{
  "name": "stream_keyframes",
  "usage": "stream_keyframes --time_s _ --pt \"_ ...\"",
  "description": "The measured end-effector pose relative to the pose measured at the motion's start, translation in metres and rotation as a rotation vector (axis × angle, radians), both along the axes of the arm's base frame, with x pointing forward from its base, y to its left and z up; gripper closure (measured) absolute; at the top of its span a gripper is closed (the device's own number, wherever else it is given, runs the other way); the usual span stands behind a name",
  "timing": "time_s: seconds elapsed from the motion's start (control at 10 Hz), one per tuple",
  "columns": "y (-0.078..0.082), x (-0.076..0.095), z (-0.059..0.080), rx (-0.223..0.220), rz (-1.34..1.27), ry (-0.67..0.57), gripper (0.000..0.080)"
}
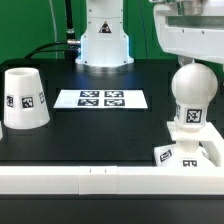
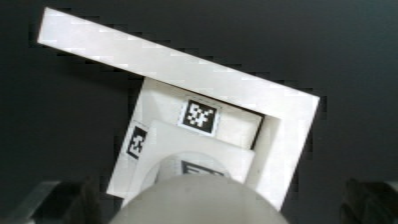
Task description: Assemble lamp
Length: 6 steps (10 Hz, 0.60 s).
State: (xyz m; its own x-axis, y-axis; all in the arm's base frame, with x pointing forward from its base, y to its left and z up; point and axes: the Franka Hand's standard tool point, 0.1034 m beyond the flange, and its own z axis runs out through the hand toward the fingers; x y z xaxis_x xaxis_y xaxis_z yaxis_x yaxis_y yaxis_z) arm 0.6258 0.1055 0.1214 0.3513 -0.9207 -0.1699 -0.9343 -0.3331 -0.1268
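Black tabletop (image 1: 60, 135) with marker board (image 1: 101, 99), shade (image 1: 24, 98), and bulb (image 1: 191, 92) upright on base (image 1: 205, 150) beneath wide-open claw (image 2: 215, 198).

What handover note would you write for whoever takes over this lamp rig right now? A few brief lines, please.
Pincer: open, straddling the bulb head without touching.
Bulb stands upright on the base, beside the rail, at the exterior view's right.
Shade stands apart, wide end down, at the exterior view's left.
Done: bulb on base; how firmly seated cannot be told.
Left: shade over bulb.
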Motion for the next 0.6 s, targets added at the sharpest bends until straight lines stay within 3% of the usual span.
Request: stream_keyframes --time_s 0.6 --pt "-0.0086 0.0000 0.0014 -0.040 0.523 -0.081 0.0101"
